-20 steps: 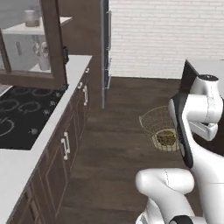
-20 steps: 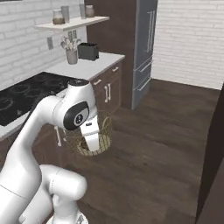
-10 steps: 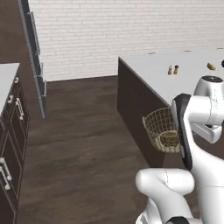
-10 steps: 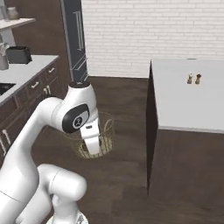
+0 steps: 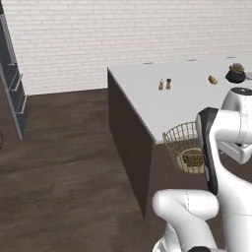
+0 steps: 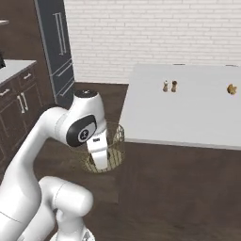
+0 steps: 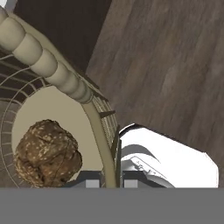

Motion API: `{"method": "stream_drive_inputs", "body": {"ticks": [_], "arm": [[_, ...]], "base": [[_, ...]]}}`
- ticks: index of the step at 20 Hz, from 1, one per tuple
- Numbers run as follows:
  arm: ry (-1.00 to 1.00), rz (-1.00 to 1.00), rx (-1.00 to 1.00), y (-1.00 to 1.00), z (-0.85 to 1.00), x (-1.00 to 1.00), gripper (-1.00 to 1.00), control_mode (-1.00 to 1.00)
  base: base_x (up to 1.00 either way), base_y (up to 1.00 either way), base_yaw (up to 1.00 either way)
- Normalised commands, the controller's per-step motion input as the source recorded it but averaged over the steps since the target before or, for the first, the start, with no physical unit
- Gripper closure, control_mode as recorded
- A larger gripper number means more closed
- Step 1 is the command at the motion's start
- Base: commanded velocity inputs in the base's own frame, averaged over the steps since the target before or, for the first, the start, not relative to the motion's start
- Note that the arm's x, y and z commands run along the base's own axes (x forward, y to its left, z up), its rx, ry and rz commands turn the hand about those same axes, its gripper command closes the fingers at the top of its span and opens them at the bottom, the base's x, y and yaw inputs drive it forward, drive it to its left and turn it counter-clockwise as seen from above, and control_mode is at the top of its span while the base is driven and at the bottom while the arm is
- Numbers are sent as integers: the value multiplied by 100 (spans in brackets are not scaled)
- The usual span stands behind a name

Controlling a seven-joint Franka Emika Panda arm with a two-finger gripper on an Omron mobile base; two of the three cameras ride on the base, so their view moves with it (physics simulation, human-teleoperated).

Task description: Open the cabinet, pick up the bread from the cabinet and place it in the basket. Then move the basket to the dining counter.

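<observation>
The bread (image 7: 47, 153) lies on the bottom of the basket (image 5: 181, 142), which hangs above the dark wood floor (image 5: 64, 172) beside the corner of the dining surface (image 6: 188, 113). The tool (image 7: 111, 177) is clamped on the basket's wall. Two small shakers (image 6: 170, 86) stand on the slab.

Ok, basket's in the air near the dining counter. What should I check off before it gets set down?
1. Bread lies inside the basket: ok.
2. Tool shut on the basket's wall, one finger either side: ok.
3. Basket carried off the floor: ok.
4. Basket bottom above the dining counter top: not ok; it hangs beside the counter's edge, lower than the slab.
5. Landing spot apart from the salt and pepper shakers: ok; they stand well in from the near edge.
</observation>
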Motion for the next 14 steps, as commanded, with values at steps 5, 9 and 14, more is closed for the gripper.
{"method": "stream_drive_inputs", "body": {"ticks": [5,9,14], "arm": [[0,0,0,0,0,0,100,100],[0,0,0,0,0,0,100,100],[0,0,0,0,0,0,100,100]], "base": [[49,-100,0],[48,-96,0],[55,-53,4]]}}
